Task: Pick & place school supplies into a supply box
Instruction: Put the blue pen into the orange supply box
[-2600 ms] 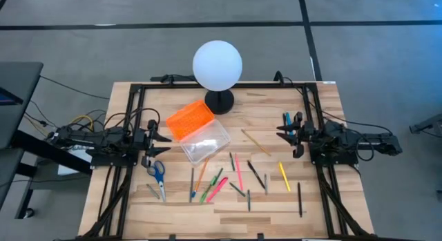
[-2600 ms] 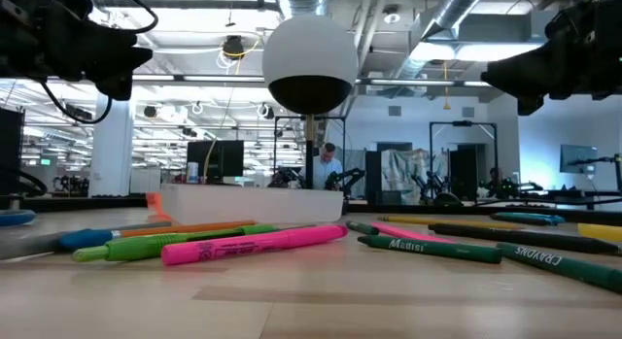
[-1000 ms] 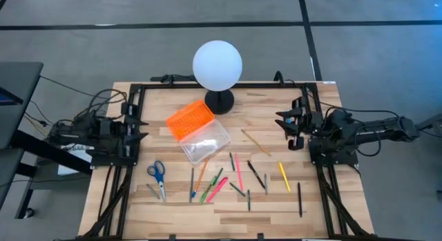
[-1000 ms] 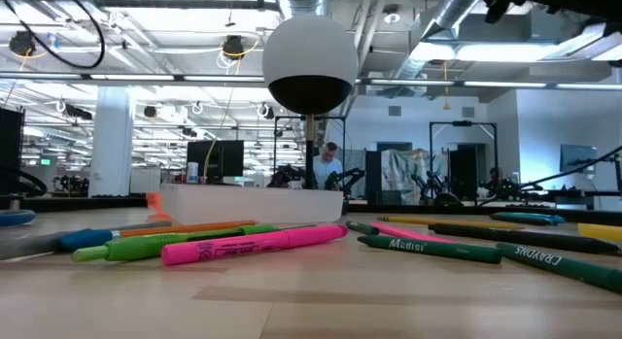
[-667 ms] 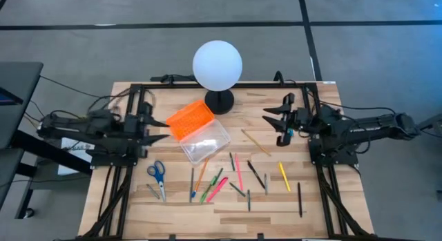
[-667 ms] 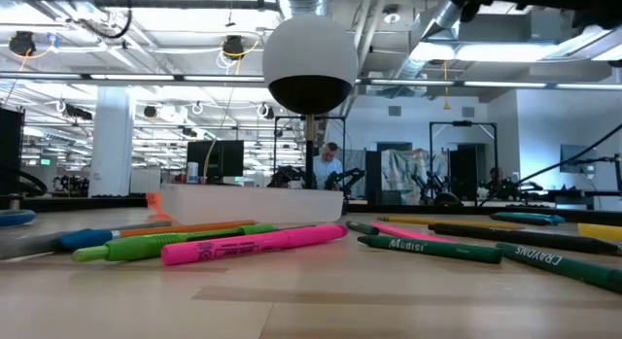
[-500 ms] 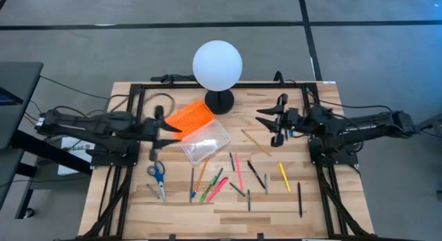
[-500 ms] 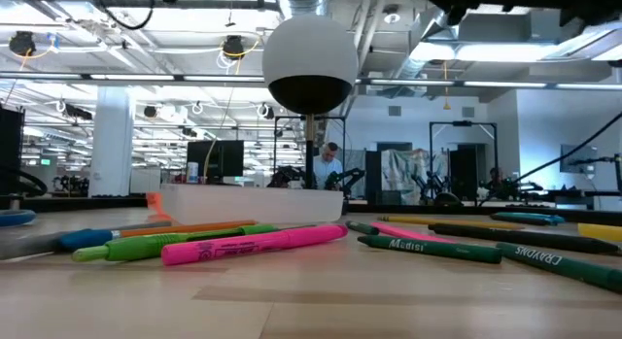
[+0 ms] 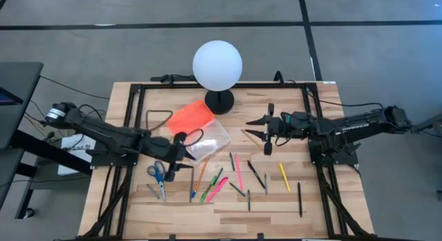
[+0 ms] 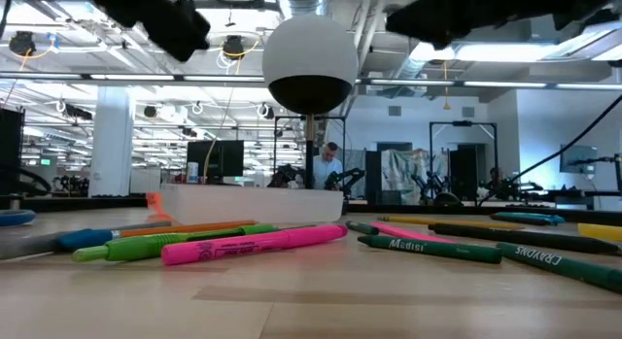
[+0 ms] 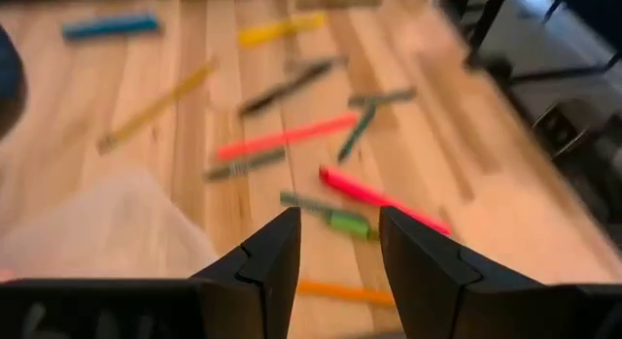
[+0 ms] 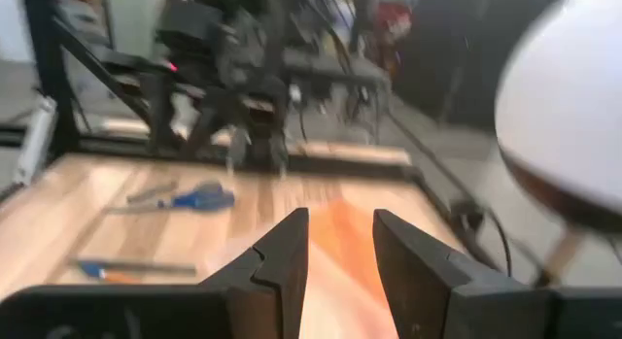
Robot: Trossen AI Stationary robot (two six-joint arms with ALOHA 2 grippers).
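Note:
The supply box lies open left of the table's middle: its orange lid (image 9: 190,117) is on the far side and its clear body (image 9: 209,138) on the near side. Pens, pencils and markers (image 9: 238,173) lie scattered flat on the near half of the table. Blue-handled scissors (image 9: 157,173) lie to their left. My left gripper (image 9: 185,146) hangs open above the box's near left corner, and nothing is between its fingers (image 11: 277,247). My right gripper (image 9: 256,133) is open and empty in the air, right of the box. In its wrist view the orange lid (image 12: 335,250) shows ahead.
A white globe lamp (image 9: 217,64) on a black foot (image 9: 219,101) stands at the far middle, just behind the box. Black frame rails (image 9: 135,123) run along the table's left, right and far sides. A yellow marker (image 9: 283,176) and a dark pen (image 9: 300,198) lie near the right rail.
Both arms have reached in from the table's sides toward the box. My left gripper has travelled right from the left rail to the box's near left corner and tipped downward. My right gripper has moved left toward the box. Both have stayed open and empty.

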